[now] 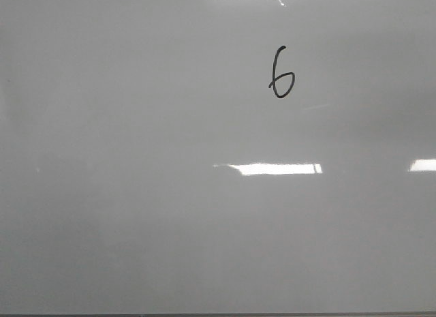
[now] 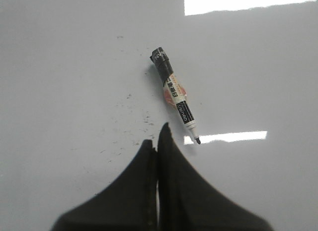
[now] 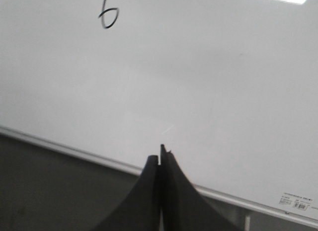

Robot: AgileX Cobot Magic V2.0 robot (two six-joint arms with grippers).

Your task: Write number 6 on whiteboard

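The number 6 (image 1: 281, 73) stands in thin black ink on the upper right part of the whiteboard (image 1: 136, 160). It also shows in the right wrist view (image 3: 108, 15). A marker (image 2: 175, 94) with a black cap end and bare tip lies flat on the board in the left wrist view. My left gripper (image 2: 157, 137) is shut and empty, its tips just short of the marker's tip. My right gripper (image 3: 160, 154) is shut and empty over the board's silver-framed edge (image 3: 74, 149). Neither gripper shows in the front view.
Bright rectangular light reflections (image 1: 276, 168) lie on the board. Faint ink specks (image 2: 129, 116) dot the board near the marker. A dark surface (image 3: 49, 191) lies beyond the board's frame. A small label (image 3: 295, 201) sits at one board corner.
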